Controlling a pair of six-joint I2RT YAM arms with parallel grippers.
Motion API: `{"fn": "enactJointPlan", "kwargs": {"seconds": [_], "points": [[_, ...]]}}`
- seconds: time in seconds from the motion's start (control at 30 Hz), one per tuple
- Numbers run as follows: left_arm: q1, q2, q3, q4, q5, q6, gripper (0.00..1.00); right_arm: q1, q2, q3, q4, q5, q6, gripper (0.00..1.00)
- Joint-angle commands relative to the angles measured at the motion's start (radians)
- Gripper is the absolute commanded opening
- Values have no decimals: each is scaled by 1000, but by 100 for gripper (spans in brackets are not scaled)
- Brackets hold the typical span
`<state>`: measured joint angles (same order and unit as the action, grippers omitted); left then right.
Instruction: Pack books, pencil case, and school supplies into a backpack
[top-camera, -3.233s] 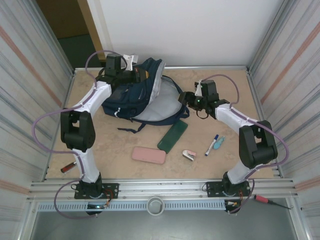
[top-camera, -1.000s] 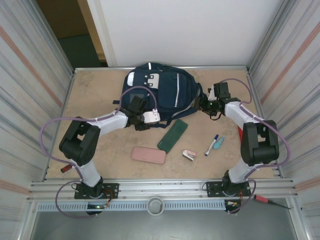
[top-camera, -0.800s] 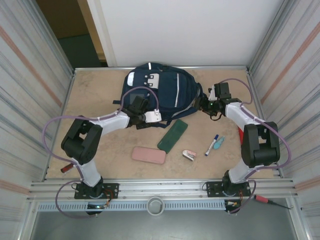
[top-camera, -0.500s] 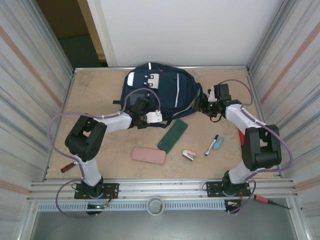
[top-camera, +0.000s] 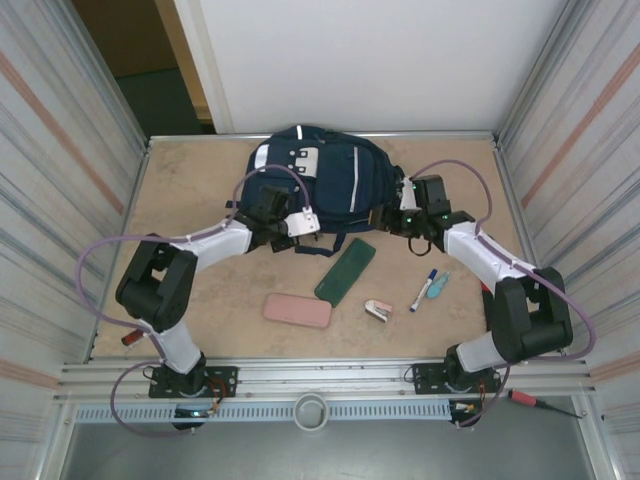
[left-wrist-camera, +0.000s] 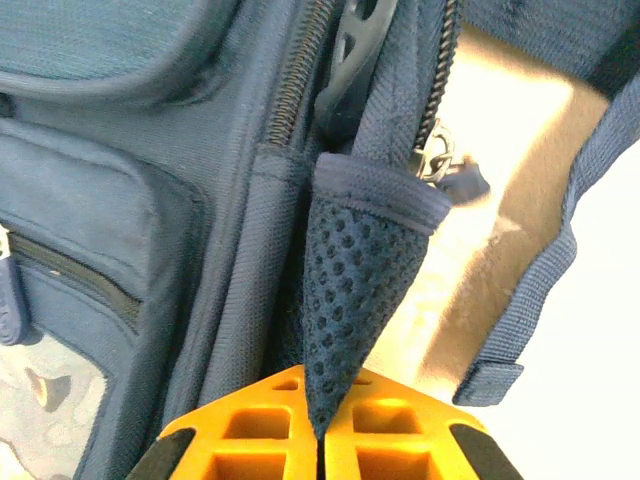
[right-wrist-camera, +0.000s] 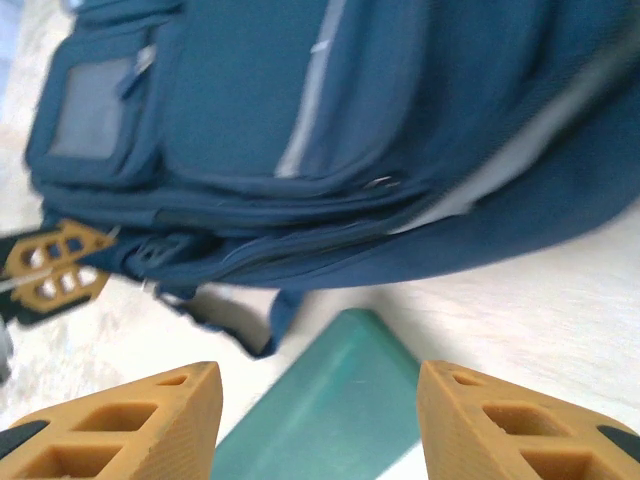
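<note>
Lying front-up at the far middle of the table (top-camera: 190, 190), the backpack (top-camera: 322, 178) hides whatever's inside, left gripper (left-wrist-camera: 320, 425) pinched on its mesh tab (left-wrist-camera: 360, 270), right gripper (right-wrist-camera: 318, 420) spread wide by one green box (top-camera: 346, 271), with one pink case (top-camera: 298, 310), one marker (top-camera: 424, 289), one teal bit (top-camera: 438, 285) and one pink-and-white bit (top-camera: 378, 310) nearer.

The top camera looked down from above and behind both arms, taking in the whole counter (top-camera: 200, 290). The left wrist camera faced along the left claw (left-wrist-camera: 320, 425), very near the backpack (left-wrist-camera: 120, 200) pinched just ahead of it. The right wrist camera looked past the spread right claw (right-wrist-camera: 320, 420) from farther back. All three shared the backpack's near edge.
</note>
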<state>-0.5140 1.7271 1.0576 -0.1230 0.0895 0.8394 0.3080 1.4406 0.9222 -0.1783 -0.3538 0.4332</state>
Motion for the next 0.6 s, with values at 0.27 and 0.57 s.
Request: {"fn": "enactJointPlan", "kwargs": {"seconds": [0.27, 0.57], "points": [[60, -98, 93, -79, 236, -134, 0, 318, 35, -167, 535, 219, -286, 51], [67, -95, 104, -87, 256, -137, 0, 477, 286, -138, 808, 446, -427, 48]]}}
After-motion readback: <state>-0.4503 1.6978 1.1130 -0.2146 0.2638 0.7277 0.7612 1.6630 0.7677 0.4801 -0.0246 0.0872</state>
